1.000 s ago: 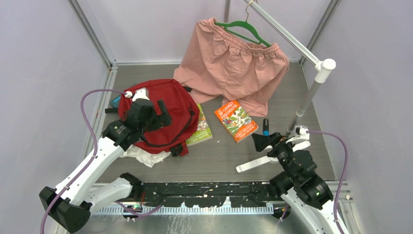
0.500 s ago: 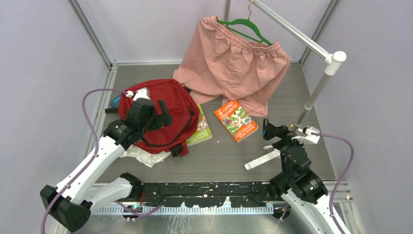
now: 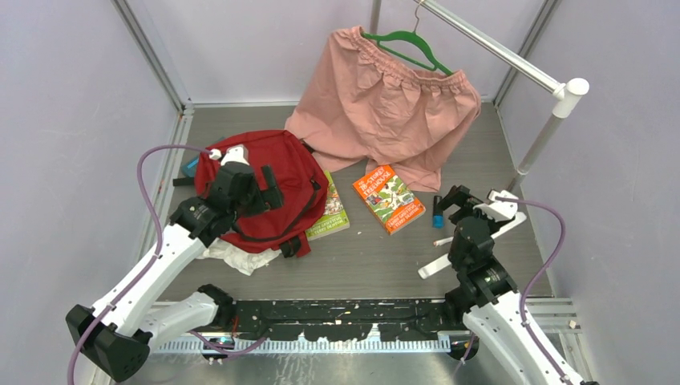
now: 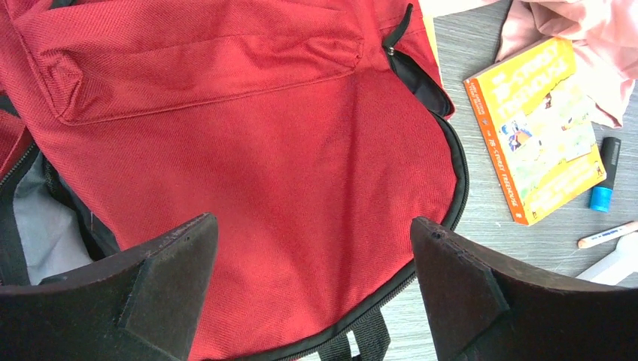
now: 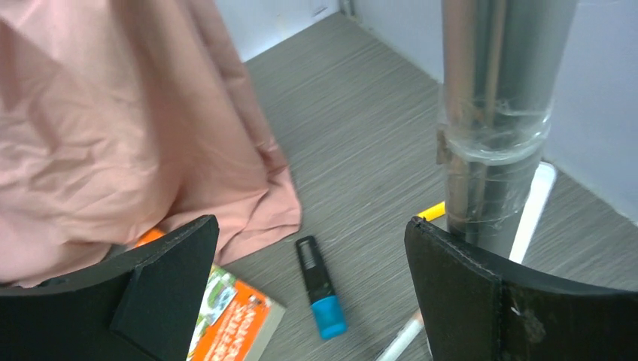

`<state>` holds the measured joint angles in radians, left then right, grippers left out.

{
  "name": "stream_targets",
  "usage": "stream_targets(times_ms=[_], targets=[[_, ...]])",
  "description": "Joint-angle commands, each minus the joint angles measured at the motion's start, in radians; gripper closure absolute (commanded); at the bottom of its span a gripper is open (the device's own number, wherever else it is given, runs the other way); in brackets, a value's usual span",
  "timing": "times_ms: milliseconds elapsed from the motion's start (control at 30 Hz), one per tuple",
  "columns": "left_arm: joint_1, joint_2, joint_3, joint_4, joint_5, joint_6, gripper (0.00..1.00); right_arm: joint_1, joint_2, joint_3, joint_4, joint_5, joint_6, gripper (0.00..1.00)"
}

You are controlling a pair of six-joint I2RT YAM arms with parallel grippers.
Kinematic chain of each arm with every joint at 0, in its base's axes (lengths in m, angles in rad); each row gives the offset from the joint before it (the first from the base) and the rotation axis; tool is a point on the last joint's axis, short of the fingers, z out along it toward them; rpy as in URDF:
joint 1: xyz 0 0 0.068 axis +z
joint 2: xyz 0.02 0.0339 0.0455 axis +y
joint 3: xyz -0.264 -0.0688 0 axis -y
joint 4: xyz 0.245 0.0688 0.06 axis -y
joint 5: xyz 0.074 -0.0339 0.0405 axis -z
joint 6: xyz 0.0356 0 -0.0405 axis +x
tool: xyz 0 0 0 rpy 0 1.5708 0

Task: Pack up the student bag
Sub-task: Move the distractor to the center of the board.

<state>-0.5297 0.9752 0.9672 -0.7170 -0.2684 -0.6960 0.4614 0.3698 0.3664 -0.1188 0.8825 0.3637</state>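
The red student bag (image 3: 281,172) lies at the left of the table, its grey lining showing at the open zipper in the left wrist view (image 4: 30,218). My left gripper (image 3: 269,188) hovers open and empty over the bag's front panel (image 4: 312,233). An orange book (image 3: 388,197) lies right of the bag, and a green book (image 3: 333,215) sticks out from under it. My right gripper (image 3: 461,200) is open and empty (image 5: 312,233) above a blue-capped marker (image 5: 320,287), which also shows in the top view (image 3: 438,211). A white pen (image 3: 443,241) lies beside it.
Pink shorts (image 3: 385,104) hang on a green hanger from a metal rail. The rail's post (image 5: 493,128) stands right next to my right fingers; its white foot (image 3: 437,265) lies on the table. A white plastic bag (image 3: 236,257) lies under the bag's near edge.
My right arm has swung right and forward, its gripper now over the marker. The rail's post and white foot have shifted to the right. The left arm has not moved.
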Motion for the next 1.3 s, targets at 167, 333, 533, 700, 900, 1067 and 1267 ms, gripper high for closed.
stream_targets(times_ms=[167,333,533,700,900,1067,1267], targets=[[0.005,-0.061,0.044,-0.026,-0.016,0.059,0.0,-0.44,0.185,0.122,0.026,-0.499,0.08,0.0],[0.005,-0.076,0.044,-0.038,-0.044,0.078,0.0,-0.526,0.218,0.152,0.058,-0.803,0.129,0.03],[0.005,-0.063,0.061,-0.029,-0.043,0.081,0.0,-0.52,0.153,0.203,-0.041,-1.055,0.178,0.08],[0.007,-0.054,0.078,-0.04,-0.065,0.098,0.0,-0.507,-0.005,0.231,-0.174,-1.124,0.18,0.0],[0.007,-0.034,0.129,-0.081,0.016,0.197,0.0,-0.506,-0.079,0.363,-0.399,-1.129,0.116,0.0],[0.007,-0.041,0.139,-0.096,0.113,0.23,0.0,-0.482,-0.019,0.5,-0.432,-1.231,0.088,0.0],[-0.009,-0.006,0.126,-0.058,0.261,0.192,0.0,-0.414,0.091,0.597,-0.488,-1.27,0.018,0.0]])
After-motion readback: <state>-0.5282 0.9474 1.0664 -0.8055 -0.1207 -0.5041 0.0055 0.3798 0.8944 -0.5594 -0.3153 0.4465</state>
